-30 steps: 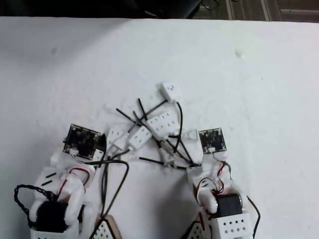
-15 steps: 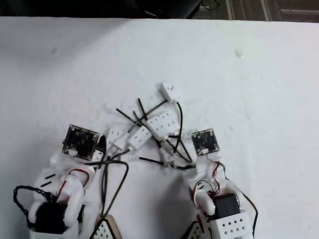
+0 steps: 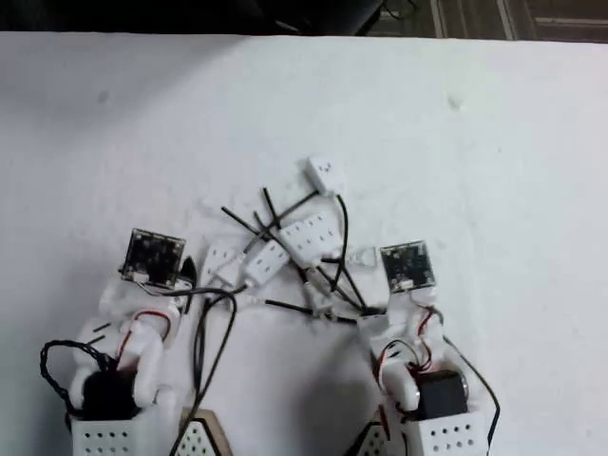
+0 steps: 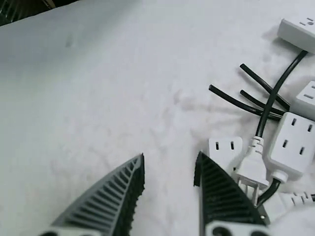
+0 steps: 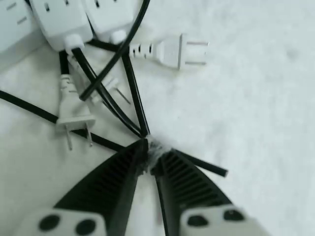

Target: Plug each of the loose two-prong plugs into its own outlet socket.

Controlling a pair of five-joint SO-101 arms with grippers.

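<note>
Several white outlet blocks (image 3: pixel 312 236) lie tangled with black cords mid-table. One small outlet (image 4: pixel 225 149) sits just beyond my left gripper (image 4: pixel 170 162), which hovers open over bare cloth beside it. A white plug (image 4: pixel 251 167) rests against a larger outlet (image 4: pixel 290 145). My right gripper (image 5: pixel 147 147) is shut, its tips at a crossing of black cords (image 5: pixel 133 93); I cannot tell whether a cord is pinched. Ahead of it lie a loose two-prong plug (image 5: pixel 170 50) and another loose plug (image 5: pixel 74 118). The first plug (image 3: pixel 356 256) lies beside the right arm's wrist.
A lone outlet (image 3: pixel 326 174) sits farthest back in the tangle. The white cloth table (image 3: pixel 494 142) stretches open behind and to both sides. Two wooden-edged pieces (image 3: pixel 199 437) stand at the front edge between the arm bases.
The right arm shifted slightly left, then drew back to about where it was. The left arm's wrist shifted slightly farther back. The plugs and outlets stayed put.
</note>
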